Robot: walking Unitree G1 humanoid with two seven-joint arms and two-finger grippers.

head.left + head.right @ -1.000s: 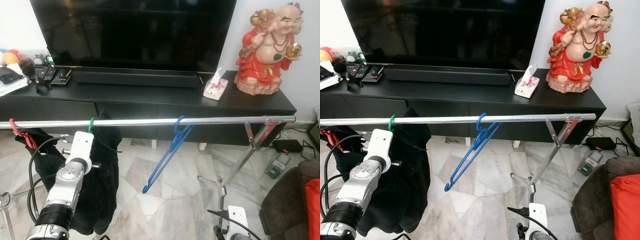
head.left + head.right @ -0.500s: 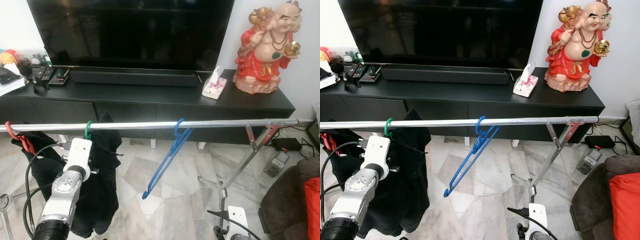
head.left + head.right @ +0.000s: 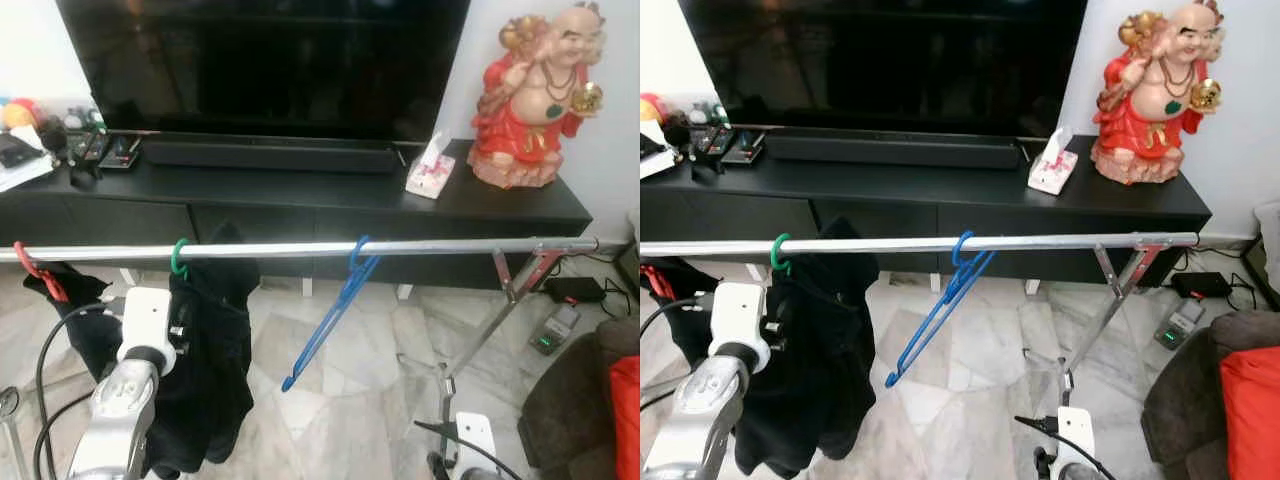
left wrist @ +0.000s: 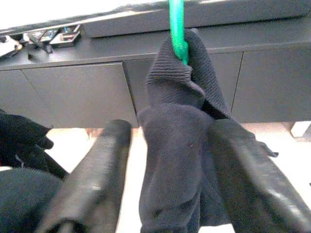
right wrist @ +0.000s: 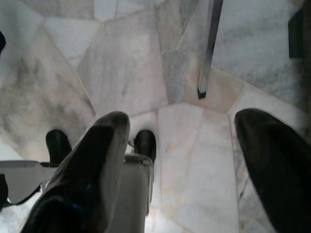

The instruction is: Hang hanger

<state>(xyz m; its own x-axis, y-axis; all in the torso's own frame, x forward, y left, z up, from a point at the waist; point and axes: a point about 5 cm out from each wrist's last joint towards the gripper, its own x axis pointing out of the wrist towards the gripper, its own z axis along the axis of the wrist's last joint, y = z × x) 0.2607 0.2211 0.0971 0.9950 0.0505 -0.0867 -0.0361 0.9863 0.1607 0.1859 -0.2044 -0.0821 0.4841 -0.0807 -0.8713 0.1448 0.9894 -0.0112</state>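
Note:
A metal rail (image 3: 300, 247) runs across in front of me. A green hanger (image 3: 179, 258) hooks over it on the left and carries a dark garment (image 3: 210, 370). My left arm (image 3: 140, 335) is raised just left of that garment. In the left wrist view my left gripper (image 4: 170, 145) is open, its fingers (image 4: 104, 160) standing on either side of the dark garment (image 4: 175, 145) below the green hook (image 4: 177, 29). An empty blue hanger (image 3: 325, 330) hangs tilted at mid-rail. My right gripper (image 5: 184, 136) is open, low over the marble floor.
A red hanger (image 3: 30, 268) with black cloth hangs at the rail's left end. Behind the rail stands a black TV console (image 3: 300, 200) with a tissue box (image 3: 430, 170) and a red statue (image 3: 530, 100). The rack's leg (image 3: 490, 330) slants down on the right, near a sofa (image 3: 590, 400).
My left arm has risen slightly and shifted a little. The dark garment on the green hanger now hangs wider to the right of the arm. The blue hanger is unchanged.

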